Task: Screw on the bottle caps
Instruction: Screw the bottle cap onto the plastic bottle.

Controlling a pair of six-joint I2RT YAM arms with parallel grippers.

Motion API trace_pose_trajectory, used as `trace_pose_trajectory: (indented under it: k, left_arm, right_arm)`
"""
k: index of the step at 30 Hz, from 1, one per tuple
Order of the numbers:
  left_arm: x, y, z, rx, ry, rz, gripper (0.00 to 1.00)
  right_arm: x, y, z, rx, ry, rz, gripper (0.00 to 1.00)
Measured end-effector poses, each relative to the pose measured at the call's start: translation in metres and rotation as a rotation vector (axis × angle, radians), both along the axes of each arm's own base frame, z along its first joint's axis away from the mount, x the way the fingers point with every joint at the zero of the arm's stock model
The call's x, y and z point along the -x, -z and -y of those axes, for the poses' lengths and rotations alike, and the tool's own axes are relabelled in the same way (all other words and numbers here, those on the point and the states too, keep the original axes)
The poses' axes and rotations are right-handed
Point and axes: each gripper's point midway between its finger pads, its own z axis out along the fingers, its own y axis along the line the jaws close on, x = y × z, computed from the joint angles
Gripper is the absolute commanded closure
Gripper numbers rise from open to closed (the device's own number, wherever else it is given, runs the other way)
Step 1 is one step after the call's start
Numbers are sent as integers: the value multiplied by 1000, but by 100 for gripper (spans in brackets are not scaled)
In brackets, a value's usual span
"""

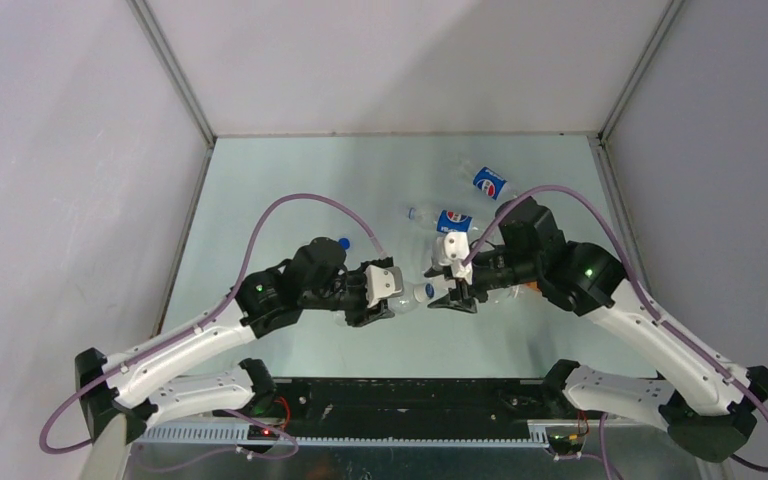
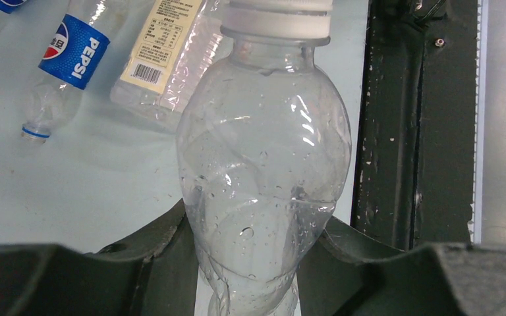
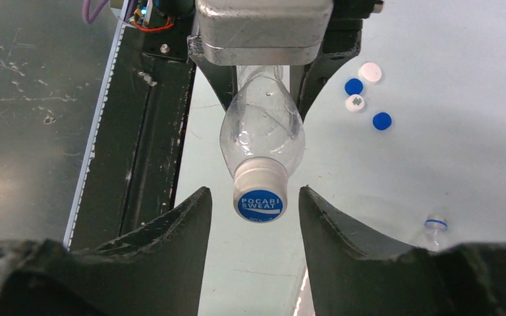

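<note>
A pale green table (image 1: 260, 200) lies between white walls. Left of centre, the left gripper (image 2: 250, 263) clamps its jaws on a clear bottle (image 2: 263, 164). The bottle's white cap (image 3: 259, 197) sits untouched between the parted jaws of the right gripper (image 3: 253, 192). Four loose caps (image 3: 382, 120) lie at the upper right of the right wrist view.

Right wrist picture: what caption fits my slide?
The right gripper stands open around the cap; the left gripper holds the bottle.

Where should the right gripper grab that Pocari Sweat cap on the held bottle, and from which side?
Grip the cap by its round side wall, one finger on each side. Come in head-on, in line with the bottle: the left gripper holds it with the cap's printed face pointing at the right gripper, whose open jaws flank it.
</note>
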Motion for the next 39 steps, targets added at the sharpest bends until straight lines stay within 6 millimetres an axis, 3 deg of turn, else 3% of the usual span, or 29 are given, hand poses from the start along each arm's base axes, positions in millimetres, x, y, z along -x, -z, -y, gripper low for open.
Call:
trace_pose_trajectory:
  k: [6, 8, 11, 16, 22, 23, 25, 26, 28, 30, 35, 39]
  left_arm:
    - [3, -2, 2, 13, 11, -12, 100]
    - [3, -2, 2, 14, 8, -17, 100]
    - [3, 0, -1, 3, 0, -21, 100]
    - [-4, 0, -10, 6, -49, 23, 100]
    - [-26, -2, -31, 8, -174, 179, 98]
    - [-30, -3, -35, 9, -197, 205, 98]
    - [-36, -7, -41, 10, -232, 246, 98]
    - [-39, -9, -42, 15, -245, 263, 99]
    - [-42, -15, -44, 34, -265, 286, 99]
    - [-45, -23, -42, 65, -279, 308, 99]
    - [-46, -28, -39, 87, -275, 313, 100]
    - [-38, -23, -28, 80, -207, 265, 100]
  right_arm:
    - [-1, 9, -6, 25, -15, -16, 66]
    - [-2, 13, -8, 35, -9, -35, 85]
    - [-6, 15, -10, 40, 19, -73, 99]
    - [-13, 15, -19, 24, 161, -253, 100]
    - [-35, 17, -36, -15, 504, -709, 100]
    - [-38, 16, -38, -29, 549, -778, 99]
    - [-44, 13, -43, -58, 620, -880, 85]
    - [-46, 11, -44, -73, 641, -907, 72]
    - [-50, 3, -45, -96, 655, -912, 55]
    - [-51, -7, -45, -116, 642, -883, 47]
    - [-52, -29, -27, -152, 572, -656, 40]
    - [-32, -49, -4, -164, 438, -423, 40]
